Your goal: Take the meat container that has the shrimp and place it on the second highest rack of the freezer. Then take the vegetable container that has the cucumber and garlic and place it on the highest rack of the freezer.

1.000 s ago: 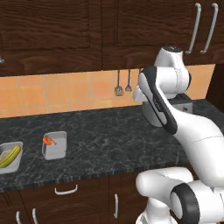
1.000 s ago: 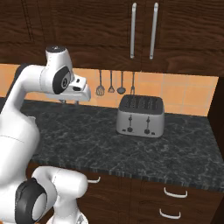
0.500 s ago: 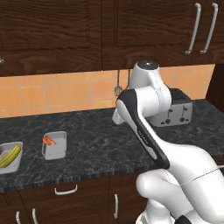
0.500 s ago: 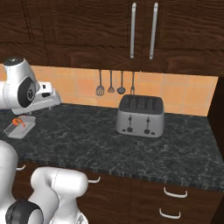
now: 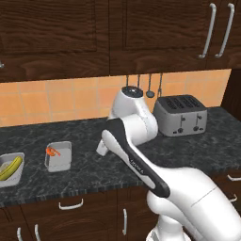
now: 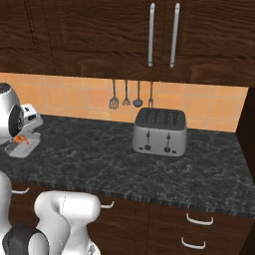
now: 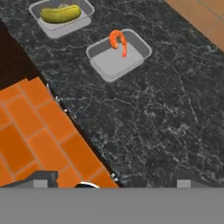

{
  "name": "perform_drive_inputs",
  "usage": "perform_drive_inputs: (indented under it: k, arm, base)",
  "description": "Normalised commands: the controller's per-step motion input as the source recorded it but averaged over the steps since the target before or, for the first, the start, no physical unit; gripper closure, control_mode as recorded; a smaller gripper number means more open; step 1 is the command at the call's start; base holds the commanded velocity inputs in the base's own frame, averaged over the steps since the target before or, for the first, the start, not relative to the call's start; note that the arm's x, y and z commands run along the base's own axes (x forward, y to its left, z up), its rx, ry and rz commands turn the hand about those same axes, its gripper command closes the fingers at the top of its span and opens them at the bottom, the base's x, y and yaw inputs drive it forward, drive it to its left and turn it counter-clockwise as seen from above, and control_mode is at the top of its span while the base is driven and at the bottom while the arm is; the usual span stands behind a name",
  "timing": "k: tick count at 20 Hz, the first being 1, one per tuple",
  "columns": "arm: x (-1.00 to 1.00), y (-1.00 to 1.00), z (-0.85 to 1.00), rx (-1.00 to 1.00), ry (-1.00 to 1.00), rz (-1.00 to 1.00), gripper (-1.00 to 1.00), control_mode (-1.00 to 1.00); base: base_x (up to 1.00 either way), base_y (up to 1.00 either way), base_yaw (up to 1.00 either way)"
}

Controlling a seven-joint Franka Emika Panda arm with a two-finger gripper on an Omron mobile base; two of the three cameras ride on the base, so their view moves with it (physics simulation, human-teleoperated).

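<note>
My pincer: My pincer [image 7: 111,181] is wide open and holds nothing. I see its two dark tips low in the hand view, far apart. It hangs over the front edge of the counter [image 7: 175,109], well away from the trays.
Shrimp tray: The meat container [image 7: 119,54] sits flat on the counter, up ahead of my pincer. The shrimp [image 7: 118,41] lies curled by one wall of it.
Other tray: The vegetable container [image 7: 61,17] stands just beside it, farther on, with the cucumber [image 7: 60,14] inside. I cannot make out the garlic.
Step now: I think I am reaching for the shrimp tray first.
How to do it well: I should move over the tray, come down straight, and pinch one thin wall between my tips. I must keep off the shrimp and not bump the other tray.
Watch out: If I tip the tray when I lift, the shrimp could slide out.
Freezer: I cannot see it from here.
</note>
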Motion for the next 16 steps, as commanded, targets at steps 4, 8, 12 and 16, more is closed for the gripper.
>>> perform_drive_inputs:
  k: [4,8,12,16]
  arm:
    - [0.25,1.00,-0.26,-0.09,0.22,0.17,-1.00,-1.00]
    - [0.27,0.94,-0.47,-0.11,0.34,0.14,-1.00,-1.00]
    - [0.25,0.73,-0.74,-0.15,0.16,0.15,-1.00,-1.00]
    - [0.37,0.42,-0.76,-0.16,0.00,0.16,-1.00,-1.00]
  base:
    - [0.00,0.00,0.00]
    - [0.00,0.00,0.00]
    - [0.00,0.00,0.00]
    - [0.00,0.00,0.00]
